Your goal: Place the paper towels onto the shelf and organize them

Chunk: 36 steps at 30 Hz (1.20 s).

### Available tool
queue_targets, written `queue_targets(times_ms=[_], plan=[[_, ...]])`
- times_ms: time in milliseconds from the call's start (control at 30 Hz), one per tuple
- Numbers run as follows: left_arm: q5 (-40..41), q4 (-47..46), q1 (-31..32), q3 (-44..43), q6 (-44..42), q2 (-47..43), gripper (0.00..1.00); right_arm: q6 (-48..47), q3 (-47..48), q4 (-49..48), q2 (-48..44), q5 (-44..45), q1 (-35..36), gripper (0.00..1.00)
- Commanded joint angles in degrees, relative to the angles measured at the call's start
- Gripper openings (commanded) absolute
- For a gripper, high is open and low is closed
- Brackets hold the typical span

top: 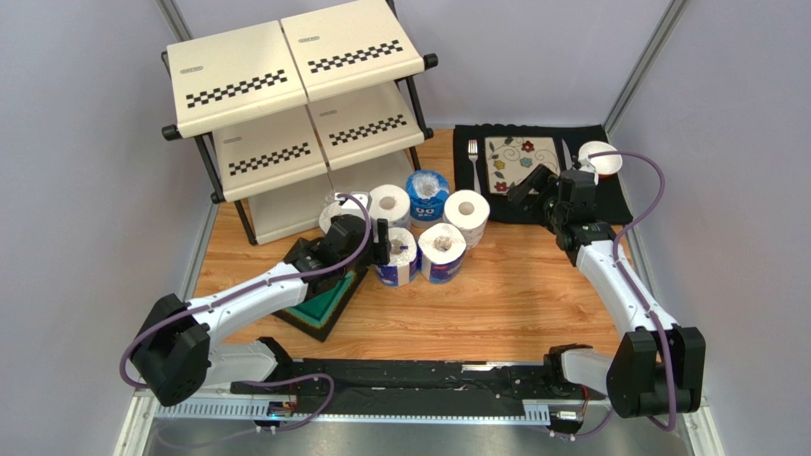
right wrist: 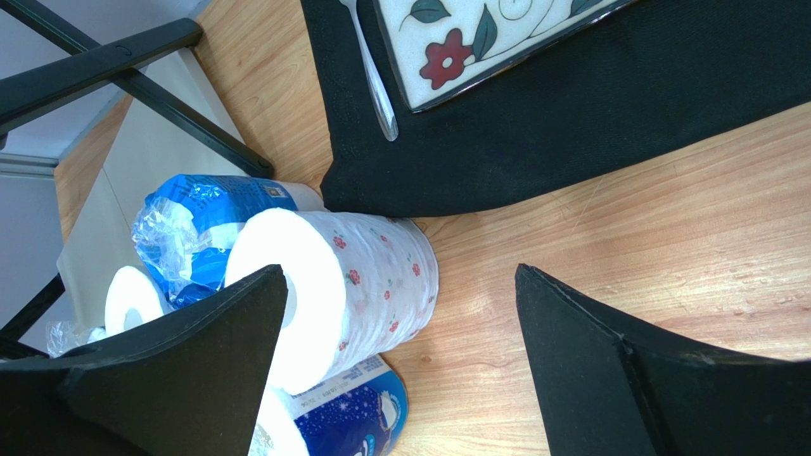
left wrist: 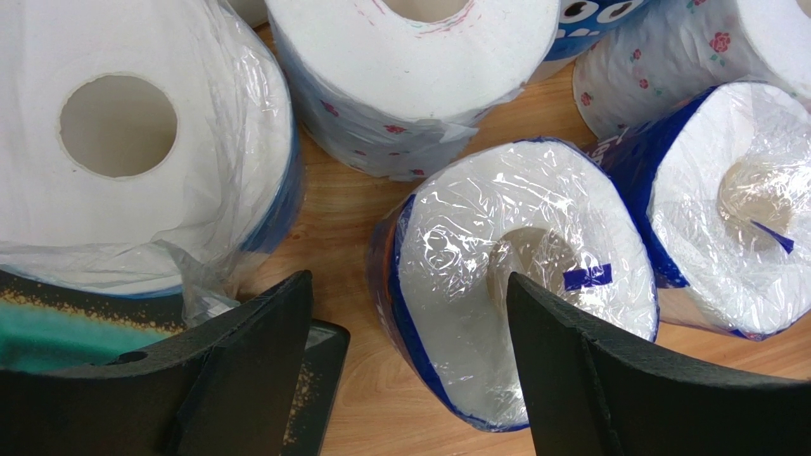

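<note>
Hovering over a blue-wrapped roll, left gripper wide and empty, its arm half hiding one of six paper towels bunched on the table, right gripper wide beside the black mat, shelf just behind

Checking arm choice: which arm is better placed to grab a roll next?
Left, probably: the left gripper, open, hangs right at a blue-wrapped roll; the right gripper, also open, is over the black placemat, farther off.
</note>
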<state>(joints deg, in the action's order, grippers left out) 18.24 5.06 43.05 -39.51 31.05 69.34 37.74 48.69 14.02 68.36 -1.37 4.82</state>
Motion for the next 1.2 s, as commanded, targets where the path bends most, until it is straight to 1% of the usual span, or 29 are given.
queue_targets(times_ms=[0,233,300,333,367,433,467,533,567,633,700,833,967,1067,1167], plan=[[-1.28,0.21,0.28,-2.59,0.94,1.94,0.83,0.5,0.36,0.13,-0.68,0.75,0.28,0.93],[-2.68,0.04,0.28,-3.91,1.12,5.62,0.78,0.41,0.71,0.66,-0.77,1.01,0.28,0.94],[-2.94,0.39,0.19,-4.17,1.03,6.15,0.74,0.32,0.8,0.75,-0.77,1.19,0.28,0.93],[-3.12,0.56,0.19,-4.35,0.95,6.68,0.71,0.41,0.8,0.83,-0.77,1.28,0.19,0.93],[-3.3,0.83,0.19,-4.35,0.86,6.95,0.65,0.41,0.8,0.92,-0.68,1.28,0.19,0.94],[-4.26,0.92,0.19,-4.44,0.68,7.04,0.59,0.41,0.88,0.83,-0.59,1.19,0.28,0.93],[-4.87,0.83,0.19,-4.44,0.42,7.04,0.53,0.5,0.88,0.83,-0.42,1.1,0.19,0.93],[-6.19,0.65,0.19,-4.44,0.24,6.51,0.47,0.58,0.88,0.92,-0.33,1.1,0.28,0.93],[-6.63,0.65,0.19,-4.44,0.07,6.33,0.41,0.58,0.88,1.01,-0.24,1.1,0.28,0.93],[-7.6,0.74,0.19,-4.44,-0.2,5.37,0.34,0.67,1.06,1.27,-0.15,1.19,0.28,0.93],[-7.78,1.09,0.19,-4.44,-0.2,4.4,0.33,0.67,0.97,1.36,-0.07,1.37,0.28,0.93],[-8.92,1.09,0.19,-5.05,-0.46,0.19,0.34,1.11,0.45,1.01,0.02,1.37,0.28,0.93],[-8.84,3.11,0.19,-7.6,-1.25,-3.33,0.34,1.46,0.62,1.18,0.64,1.19,0.19,0.93],[-8.22,4.34,0.19,-9.09,-1.69,-6.58,0.34,1.55,0.36,1.27,0.72,1.19,0.19,0.93],[-5.68,5.31,0.19,-9.89,-2.57,-9.74,0.34,1.55,0.27,1.27,0.64,1.37,0.28,0.93]])
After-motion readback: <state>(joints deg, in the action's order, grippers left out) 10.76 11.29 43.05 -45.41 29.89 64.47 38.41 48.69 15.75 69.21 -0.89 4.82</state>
